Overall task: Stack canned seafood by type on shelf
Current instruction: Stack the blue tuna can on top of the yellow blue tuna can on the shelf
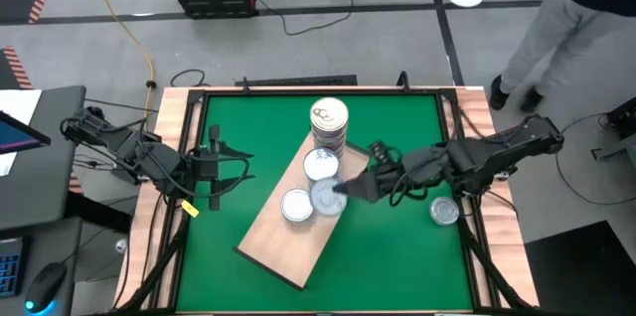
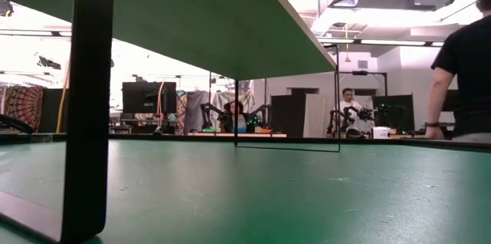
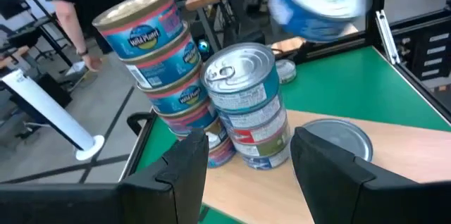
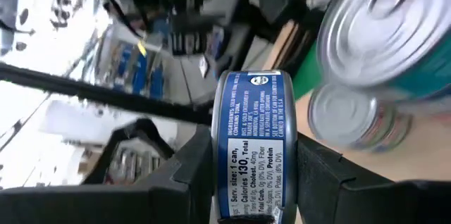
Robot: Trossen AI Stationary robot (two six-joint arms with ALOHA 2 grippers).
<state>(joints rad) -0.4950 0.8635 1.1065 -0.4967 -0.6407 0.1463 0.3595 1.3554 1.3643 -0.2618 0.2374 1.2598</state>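
the blue-labelled tin (image 4: 252,146) is clamped edge-on between the fingers of the right pincer (image 1: 348,189), held in the air above the shelf (image 1: 288,241), just at the 4 o'clock side of the short stack of teal-labelled tins (image 1: 320,165). that short stack touches the taller stack of pink-and-blue tins (image 1: 329,122) at the 12 o'clock end of the shelf; a single tin (image 1: 296,205) lies flat on the board at 7 o'clock from them, and another loose tin (image 1: 444,212) sits on the green desk (image 1: 397,256) at 4 o'clock, off the shelf. hazard 1: the carried tin is gripped across its flat top and bottom, so a small slip could rotate it in the jaws and release it tilted, causing it to roll off. hazard 2: the taller stack looks slightly offset layer to layer in the left wrist view; any side contact from the pincer or the incoming tin could topple it into its neighbour. hazard 3: placing by label type matters; the carried label is blue, so a wrong column is possible. the left pincer (image 1: 213,169) waits at 9 o'clock over the desk, jaws apart and holding nothing, clear of the shelf.
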